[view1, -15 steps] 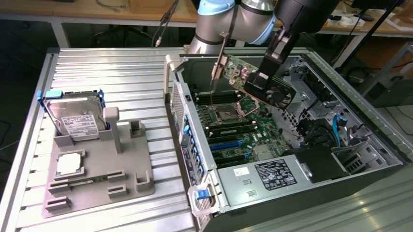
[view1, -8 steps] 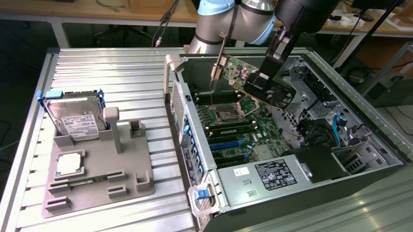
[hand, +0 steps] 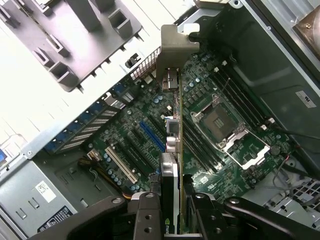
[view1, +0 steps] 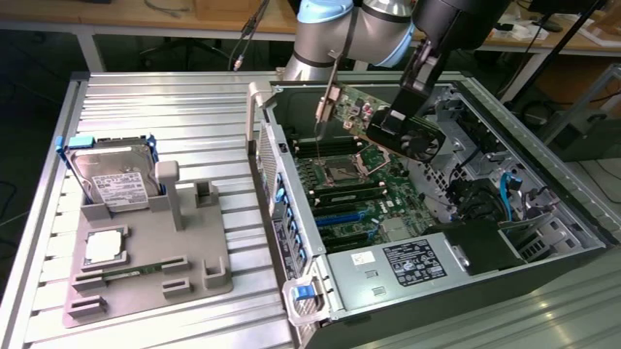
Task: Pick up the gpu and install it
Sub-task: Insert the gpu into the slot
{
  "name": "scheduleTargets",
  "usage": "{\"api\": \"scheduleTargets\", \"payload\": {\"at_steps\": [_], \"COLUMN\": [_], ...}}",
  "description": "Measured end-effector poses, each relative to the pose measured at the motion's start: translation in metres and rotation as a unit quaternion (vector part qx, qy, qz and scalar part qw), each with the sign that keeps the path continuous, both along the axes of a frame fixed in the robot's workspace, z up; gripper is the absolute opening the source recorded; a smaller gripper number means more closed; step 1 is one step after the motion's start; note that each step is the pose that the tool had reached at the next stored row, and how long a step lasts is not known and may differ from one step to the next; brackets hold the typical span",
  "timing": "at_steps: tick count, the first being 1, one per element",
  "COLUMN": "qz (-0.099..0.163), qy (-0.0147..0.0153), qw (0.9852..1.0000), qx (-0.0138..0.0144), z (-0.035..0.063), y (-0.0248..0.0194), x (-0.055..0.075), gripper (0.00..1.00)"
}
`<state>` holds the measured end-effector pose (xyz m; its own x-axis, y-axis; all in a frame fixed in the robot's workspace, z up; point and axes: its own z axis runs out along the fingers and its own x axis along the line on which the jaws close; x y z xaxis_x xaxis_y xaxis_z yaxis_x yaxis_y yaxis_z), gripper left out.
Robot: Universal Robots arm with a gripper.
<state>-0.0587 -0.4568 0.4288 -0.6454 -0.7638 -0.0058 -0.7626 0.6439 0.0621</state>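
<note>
Currently gripping the gpu (view1: pixel 393 120) with the gripper (view1: pixel 408 102), fingers (hand: pixel 145 216) closed narrowly on the card's thin body, one against each face. Hanging at about 1 o'clock in the exterior view, above the open case (view1: pixel 572 211) and clear of the board (view1: pixel 364 193) below. Tilted, with the fan end lower toward 3 o'clock and the silver bracket (view1: pixel 328 102) higher toward 11 o'clock. Not yet seated in any slot.

Seen edge-on from the wrist, running straight out from the fingers, bracket at the far end near the rear wall of the case. Passing just beside the blue slot (hand: pixel 151 136), at an angle to it, with the socket (hand: pixel 222 120) on the other side.

Judged to be the carry-and-align part of installing. To do it well:
- Level the card, lower edge parallel to the board.
- Turn it into line with the slot along the full length, not across it.
- Match the bracket to the rear opening.
- Come straight down without twisting.
- Keep the grip firm against any pivoting.

Likely risk: catching a corner on the case wall.

Off toward 9 o'clock, a grey tray (view1: pixel 145 283) carrying a hard drive (view1: pixel 112 178), well apart from the work.
</note>
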Motion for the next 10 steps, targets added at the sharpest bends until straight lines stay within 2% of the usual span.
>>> {"api": "scheduleTargets", "payload": {"at_steps": [10], "qz": [0.026], "qy": [0.0000], "qw": [0.9997], "qx": [0.0000], "z": [0.0000], "y": [0.0000], "x": [0.0000], "gripper": [0.27]}}
